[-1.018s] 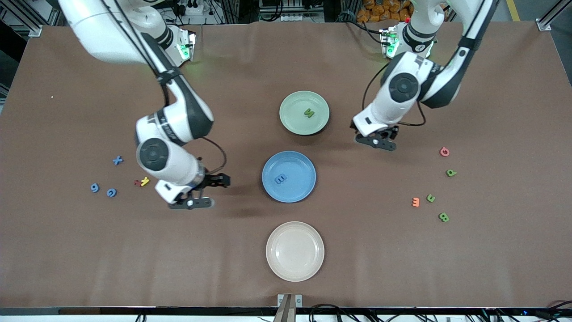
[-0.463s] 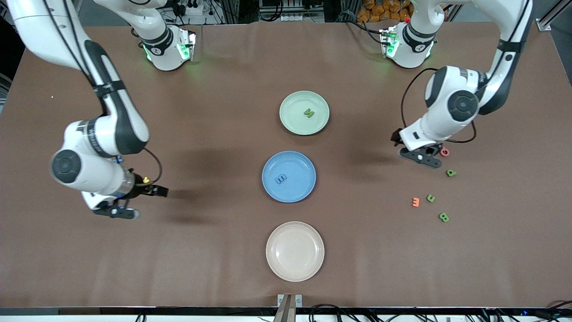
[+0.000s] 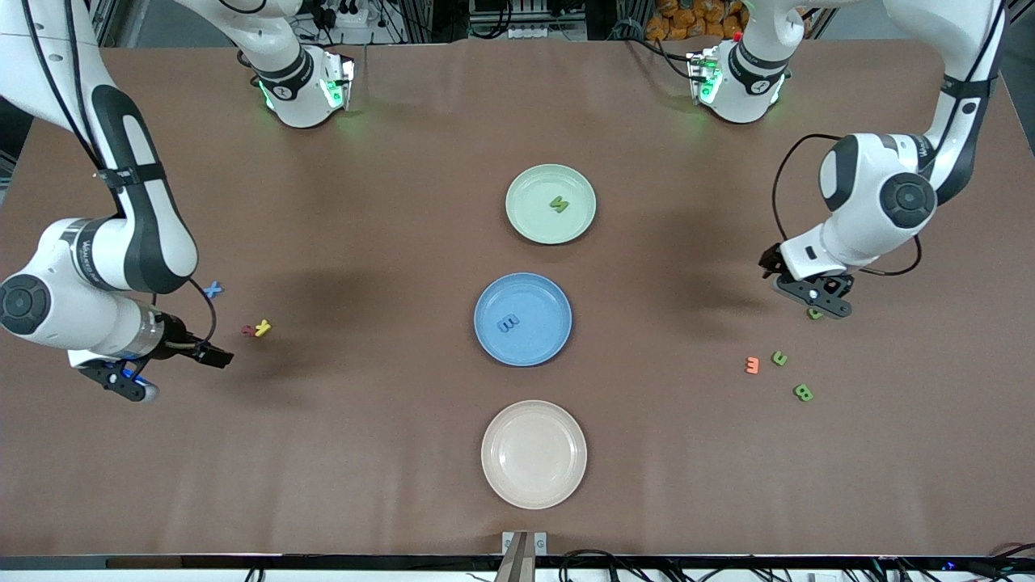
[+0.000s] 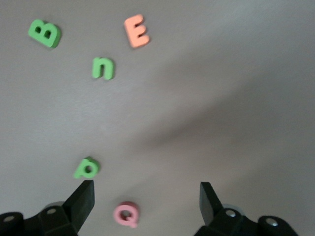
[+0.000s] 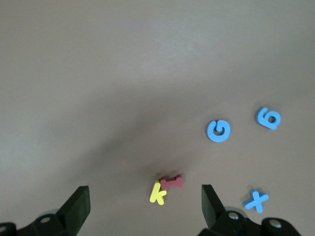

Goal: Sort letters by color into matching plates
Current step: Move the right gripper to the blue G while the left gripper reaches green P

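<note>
The brown table [image 3: 728, 485] spreads under both my arms, and three plates sit in a line down its middle: the pale green plate [image 3: 534, 222] farthest from the front camera with a green letter S [image 3: 559, 204] lying in it, the blue plate [image 3: 489, 323] next with a blue letter E [image 3: 508, 323] in it, and a cream plate [image 3: 534, 485] nearest the camera. My right gripper [image 5: 145, 209] hangs with its fingers spread wide and holding nothing, over the table toward the right arm's end, above a scatter of small letters. In the right wrist view I see a blue G [image 5: 218, 131], a blue 6 [image 5: 268, 118] and a blue X [image 5: 256, 200] lying flat and apart from one another, and a yellow k [image 5: 157, 192] touching a dark red piece [image 5: 172, 182] (which character that red one is, I cannot tell). My left gripper [image 4: 146, 196] is likewise released and empty, hanging over the letters toward the left arm's end. There the left wrist view shows a green p [image 4: 87, 168] just beside one fingertip, a pink Q [image 4: 126, 214] between the two fingers' line, and well apart from those a green n [image 4: 103, 68], a green B [image 4: 44, 33] and an orange E [image 4: 136, 31], all flat on the table.
</note>
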Controlling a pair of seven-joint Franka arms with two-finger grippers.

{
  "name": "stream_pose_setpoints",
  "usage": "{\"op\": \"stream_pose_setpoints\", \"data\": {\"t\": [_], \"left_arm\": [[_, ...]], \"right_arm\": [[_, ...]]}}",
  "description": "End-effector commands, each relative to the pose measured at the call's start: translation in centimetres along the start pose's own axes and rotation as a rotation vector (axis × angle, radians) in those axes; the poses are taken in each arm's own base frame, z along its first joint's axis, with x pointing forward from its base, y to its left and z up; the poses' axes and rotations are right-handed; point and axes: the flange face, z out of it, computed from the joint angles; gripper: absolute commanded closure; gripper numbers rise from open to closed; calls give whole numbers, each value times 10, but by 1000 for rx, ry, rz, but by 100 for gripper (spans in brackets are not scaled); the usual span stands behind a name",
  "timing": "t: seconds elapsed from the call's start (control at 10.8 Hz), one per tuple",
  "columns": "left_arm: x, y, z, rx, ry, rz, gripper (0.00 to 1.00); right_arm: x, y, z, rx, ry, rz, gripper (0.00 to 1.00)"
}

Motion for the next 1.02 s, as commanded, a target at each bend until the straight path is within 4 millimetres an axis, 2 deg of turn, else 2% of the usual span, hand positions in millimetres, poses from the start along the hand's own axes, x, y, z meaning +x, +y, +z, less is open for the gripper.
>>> {"op": "stream_pose_setpoints", "data": {"t": [0.0, 0.09, 0.37, 0.56, 0.74, 0.83, 0.93], "left_arm": [[-11, -26, 27, 23, 0, 178, 6], [-16, -35, 34, 25, -5, 225, 6], [-36, -70, 54, 42, -4, 347, 6], [-41, -83, 62, 35, -4, 383, 8], [-45, -93, 67, 38, -2, 400, 15], [-44, -96, 69, 37, -1, 397, 17], [-44, -101, 68, 38, 7, 385, 18]], "right_arm": [[9, 30, 7, 9, 7, 174, 0], [17, 45, 16, 15, 18, 191, 0], [32, 68, 38, 32, 42, 222, 0], [38, 71, 57, 42, 57, 232, 0], [40, 72, 73, 48, 68, 233, 0], [43, 80, 77, 50, 71, 244, 0], [36, 84, 89, 45, 69, 241, 0]]}}
